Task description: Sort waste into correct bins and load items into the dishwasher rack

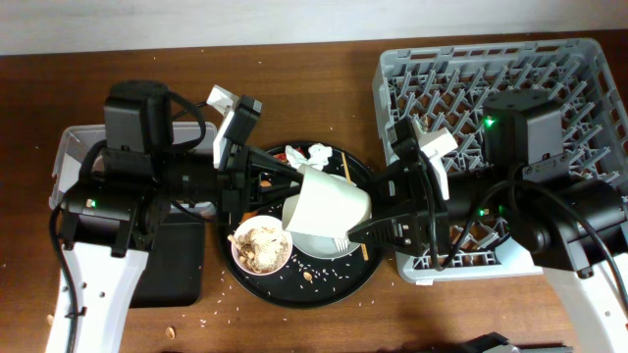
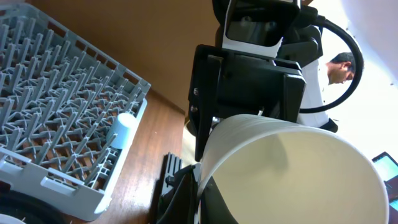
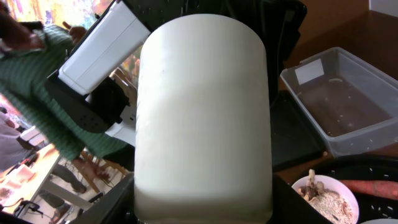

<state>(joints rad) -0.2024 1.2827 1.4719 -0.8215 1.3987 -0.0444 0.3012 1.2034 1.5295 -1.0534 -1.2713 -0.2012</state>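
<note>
— Left claw?
— Pinched shut on the rim of the white cup, which tilts above the round black tray, midway between the worktop side edges.
— And the right claw?
— Either side of the cup's body; gripping or not, I cannot tell.

Overhead top-down; both wrist views close on cup.

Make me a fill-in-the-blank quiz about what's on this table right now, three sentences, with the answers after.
1. The white cup hangs tilted above the round ___ tray.
2. The small white bowl of food scraps stands ___ that tray.
3. The grey dishwasher rack stands on the robot's ___ side.
Missing words: black; on; right.
</note>
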